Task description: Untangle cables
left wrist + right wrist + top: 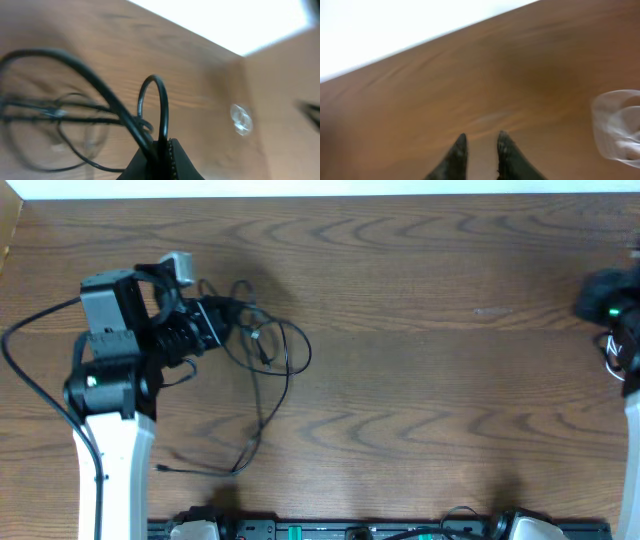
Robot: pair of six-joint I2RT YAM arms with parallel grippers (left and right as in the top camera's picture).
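Observation:
A tangle of thin black cables [262, 350] hangs from my left gripper over the left part of the wooden table, with loops near the left arm and one strand trailing down to a small plug end [162, 469]. My left gripper [222, 315] is shut on black cable strands at the tangle's left edge; in the left wrist view the strands [150, 115] rise out of the closed jaws [167, 150]. A white cable shows at the far right. My right gripper [481, 142] is open and empty over bare wood; the right arm [615, 315] sits at the far right edge.
The left arm's thicker black cord [30, 380] loops at the left. A coiled white cable [617, 130] shows at the right of the right wrist view. A black rail [350, 530] runs along the table's front edge.

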